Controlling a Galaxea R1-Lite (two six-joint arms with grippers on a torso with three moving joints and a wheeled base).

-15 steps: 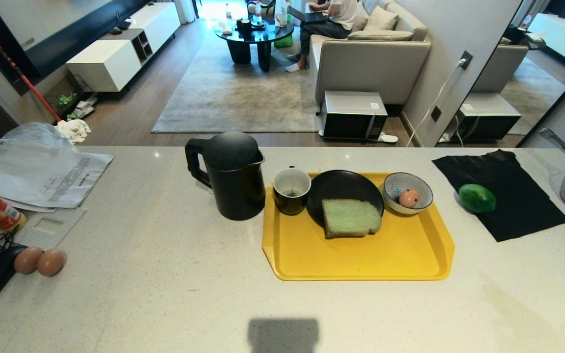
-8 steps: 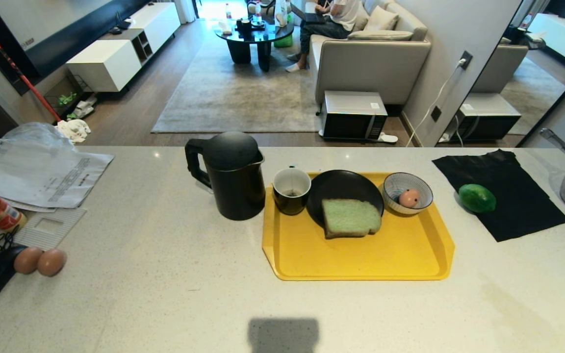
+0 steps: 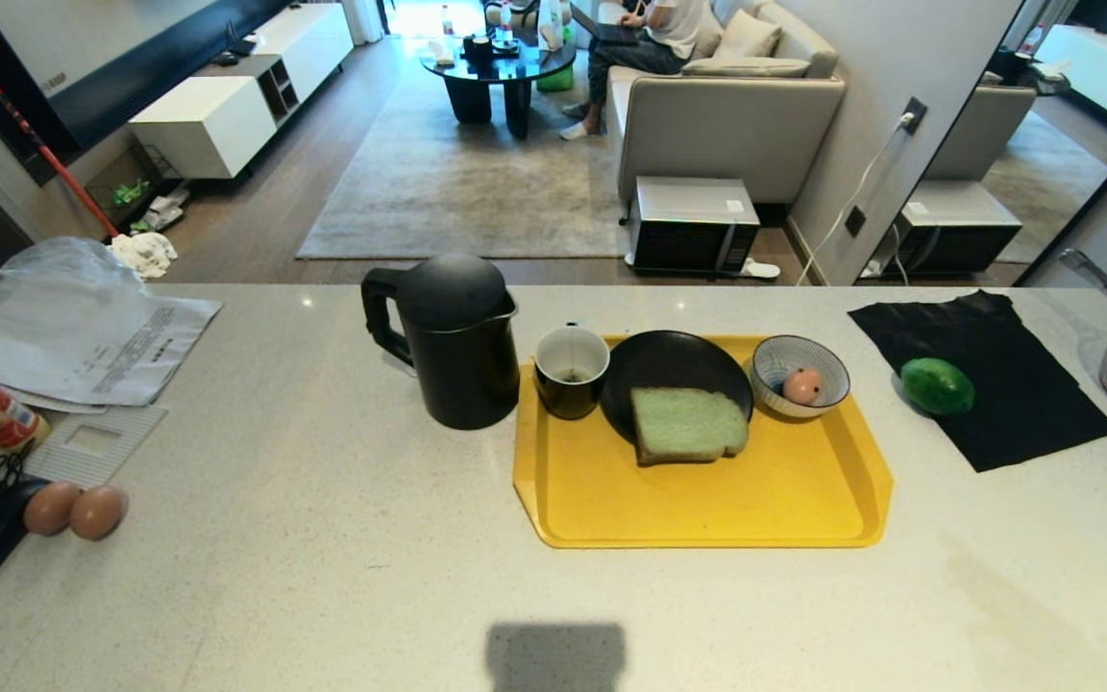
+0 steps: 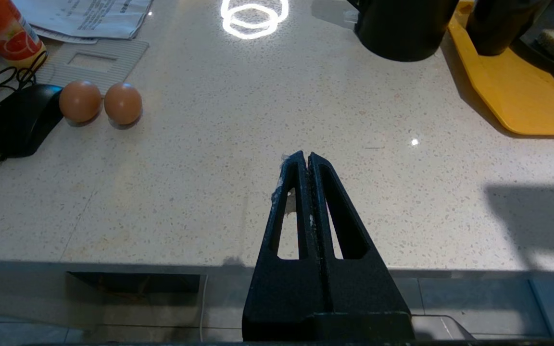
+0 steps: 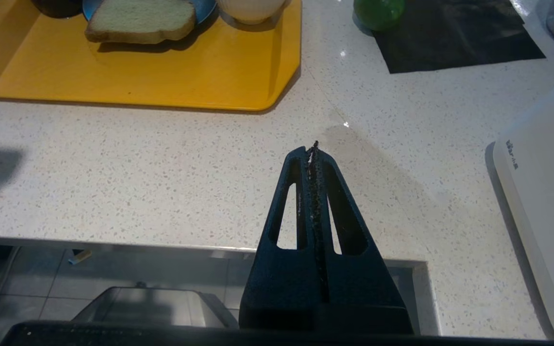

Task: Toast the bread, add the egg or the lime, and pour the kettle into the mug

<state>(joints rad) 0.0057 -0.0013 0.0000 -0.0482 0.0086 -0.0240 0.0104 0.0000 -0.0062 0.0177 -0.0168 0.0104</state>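
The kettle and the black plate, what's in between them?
The mug stands between the kettle and the black plate, on the yellow tray. The head view shows it.

Open counter (image 3: 323, 538) before tray (image 3: 707, 519); kettle (image 3: 457, 346) crowds mug (image 3: 571, 373); lime (image 3: 938, 386) stands alone, reachable.

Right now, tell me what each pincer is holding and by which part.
Nothing is held. The left pincer and the right pincer are both shut on nothing, hanging at the counter's near edge, apart from everything on it.
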